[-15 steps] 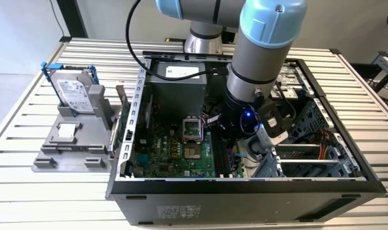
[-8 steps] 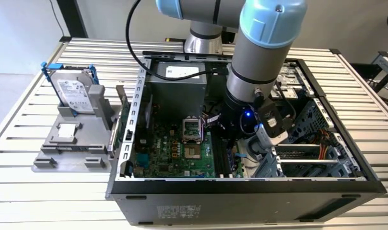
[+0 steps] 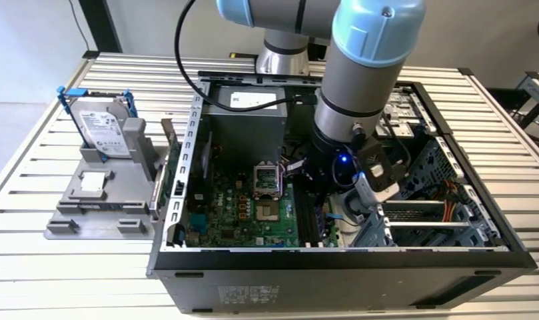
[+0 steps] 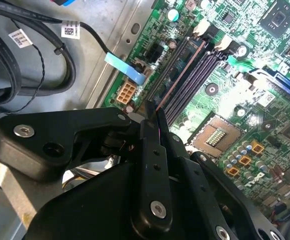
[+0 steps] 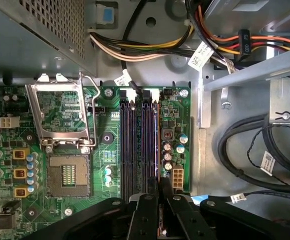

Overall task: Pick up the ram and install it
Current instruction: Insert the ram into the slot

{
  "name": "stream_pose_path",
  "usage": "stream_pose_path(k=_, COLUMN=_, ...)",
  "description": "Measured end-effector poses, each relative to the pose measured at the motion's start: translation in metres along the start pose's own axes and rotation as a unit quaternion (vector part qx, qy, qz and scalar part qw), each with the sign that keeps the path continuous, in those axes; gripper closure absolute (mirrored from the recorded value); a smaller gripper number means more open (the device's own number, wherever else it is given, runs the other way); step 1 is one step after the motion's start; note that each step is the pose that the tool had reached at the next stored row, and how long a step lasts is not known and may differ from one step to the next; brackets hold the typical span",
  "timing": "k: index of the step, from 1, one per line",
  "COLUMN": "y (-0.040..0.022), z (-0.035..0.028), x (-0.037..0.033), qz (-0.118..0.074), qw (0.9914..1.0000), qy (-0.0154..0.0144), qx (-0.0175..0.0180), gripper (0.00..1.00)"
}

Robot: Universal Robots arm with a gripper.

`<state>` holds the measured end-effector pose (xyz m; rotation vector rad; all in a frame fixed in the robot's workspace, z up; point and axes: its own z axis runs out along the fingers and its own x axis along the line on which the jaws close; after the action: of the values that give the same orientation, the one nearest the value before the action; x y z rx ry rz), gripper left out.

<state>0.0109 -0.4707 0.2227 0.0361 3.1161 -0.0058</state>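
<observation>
My gripper point(image 3: 320, 195) reaches down inside the open computer case point(image 3: 340, 257), over the motherboard point(image 3: 242, 213). In both wrist views its black fingers point(image 4: 145, 131) are pressed together on the ram point(image 5: 158, 145), a thin dark stick seen edge-on. The ram runs along the memory slot point(image 5: 149, 140) nearest the small capacitors, on the side away from the CPU socket point(image 5: 67, 175). Whether it sits fully in the slot or just above it I cannot tell. The gripper point(image 5: 159, 189) holds the ram near its middle, and the stick's far end reaches the white slot latch point(image 4: 203, 27).
A silver hard drive in a blue frame point(image 3: 104, 127) stands on a grey holder point(image 3: 96, 200) at the exterior view's left, outside the case. Black cables point(image 5: 254, 150) and a metal drive cage point(image 3: 429, 220) crowd one side of the slots. The power supply point(image 3: 242, 113) sits at the back.
</observation>
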Motion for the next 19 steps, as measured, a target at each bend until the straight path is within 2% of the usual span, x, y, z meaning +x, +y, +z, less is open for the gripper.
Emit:
stream_pose_path(k=5, y=0.0, z=0.0003, x=0.0005, qz=0.001, qw=1.0, qy=0.0, qx=0.0001, gripper=1.0)
stream_pose_path(k=13, y=0.0, z=0.0077, x=0.0008, qz=0.002, qw=1.0, qy=0.0002, qx=0.0001, gripper=1.0)
stream_pose_path(k=19, y=0.0, z=0.0077, x=0.0008, qz=0.002, qw=0.99999, qy=0.0025, qx=0.0001, gripper=1.0)
